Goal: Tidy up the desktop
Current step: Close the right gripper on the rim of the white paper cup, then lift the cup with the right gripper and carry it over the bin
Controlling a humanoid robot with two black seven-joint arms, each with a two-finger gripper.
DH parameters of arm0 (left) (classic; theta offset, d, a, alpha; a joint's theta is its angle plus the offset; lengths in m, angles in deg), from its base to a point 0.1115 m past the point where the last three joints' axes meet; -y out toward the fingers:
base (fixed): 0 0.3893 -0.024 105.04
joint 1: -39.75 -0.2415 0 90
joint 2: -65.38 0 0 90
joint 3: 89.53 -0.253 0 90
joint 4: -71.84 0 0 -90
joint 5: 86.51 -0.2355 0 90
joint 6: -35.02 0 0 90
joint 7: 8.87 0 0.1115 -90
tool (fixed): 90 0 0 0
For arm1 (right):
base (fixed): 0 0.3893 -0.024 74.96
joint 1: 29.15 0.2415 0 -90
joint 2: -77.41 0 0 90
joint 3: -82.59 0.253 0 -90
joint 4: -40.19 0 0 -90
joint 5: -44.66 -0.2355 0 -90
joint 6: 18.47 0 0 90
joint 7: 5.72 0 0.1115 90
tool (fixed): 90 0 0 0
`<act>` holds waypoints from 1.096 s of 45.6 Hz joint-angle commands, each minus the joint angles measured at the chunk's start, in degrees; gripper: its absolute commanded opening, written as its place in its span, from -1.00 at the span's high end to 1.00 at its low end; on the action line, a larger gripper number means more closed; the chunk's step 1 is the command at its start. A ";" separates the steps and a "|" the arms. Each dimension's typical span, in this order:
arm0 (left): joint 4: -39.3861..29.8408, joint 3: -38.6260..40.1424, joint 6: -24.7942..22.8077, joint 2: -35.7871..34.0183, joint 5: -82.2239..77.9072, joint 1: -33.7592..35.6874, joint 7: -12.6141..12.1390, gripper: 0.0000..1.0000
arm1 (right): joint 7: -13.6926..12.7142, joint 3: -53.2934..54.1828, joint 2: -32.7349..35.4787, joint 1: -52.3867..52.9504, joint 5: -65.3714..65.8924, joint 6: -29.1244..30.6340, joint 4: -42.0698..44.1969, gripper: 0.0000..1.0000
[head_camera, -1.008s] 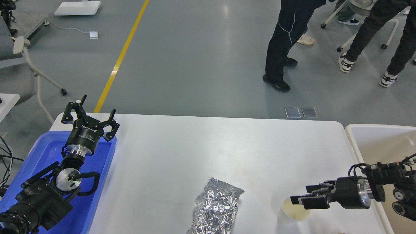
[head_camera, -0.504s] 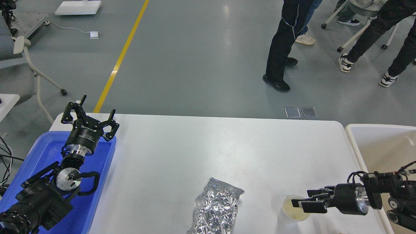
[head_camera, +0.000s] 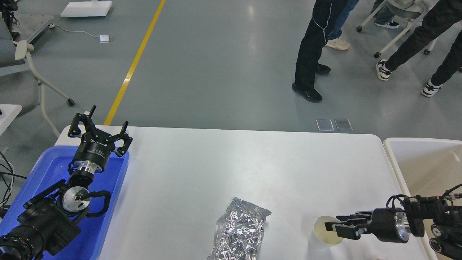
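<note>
The white desktop [head_camera: 231, 162] fills the middle of the head view. A crumpled silver foil bag [head_camera: 241, 229] lies on it near the front edge. A white paper cup [head_camera: 322, 234] stands to its right. My right gripper [head_camera: 332, 227] reaches in from the right at the cup's rim, with one finger inside the cup's mouth; I cannot tell whether it grips the rim. My left gripper [head_camera: 99, 128] is open and empty, held above the far corner of the blue tray [head_camera: 43, 169].
A white-rimmed beige bin [head_camera: 422, 159] stands at the table's right end. The blue tray sits at the left end. People's legs [head_camera: 314, 54] and rolling chairs are on the grey floor beyond the table. A yellow floor line [head_camera: 135, 61] runs at far left.
My right gripper has lowered and drawn slightly right, dropping to the cup's rim. The left arm, cup and foil bag have not moved. The people behind shifted a little.
</note>
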 commanded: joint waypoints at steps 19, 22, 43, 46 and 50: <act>0.00 0.00 0.00 0.00 0.00 0.00 0.00 -1.00 | 1.02 1.03 0.58 0.39 -3.52 0.55 0.25 1.00; 0.00 0.00 0.00 0.00 0.00 0.00 0.00 -1.00 | 2.60 1.30 0.75 0.48 -4.57 0.55 0.34 1.00; 0.00 0.00 0.00 0.00 0.00 0.00 0.00 -1.00 | 10.96 4.11 11.12 9.96 -26.27 4.50 -1.86 1.00; 0.00 0.00 0.00 0.00 0.00 0.00 0.00 -1.00 | 10.96 4.11 13.05 13.30 -30.31 7.84 -2.21 1.00; 0.00 0.00 0.00 0.00 0.00 0.00 0.00 -1.00 | 10.87 4.29 15.16 18.04 -36.29 12.76 -2.13 1.00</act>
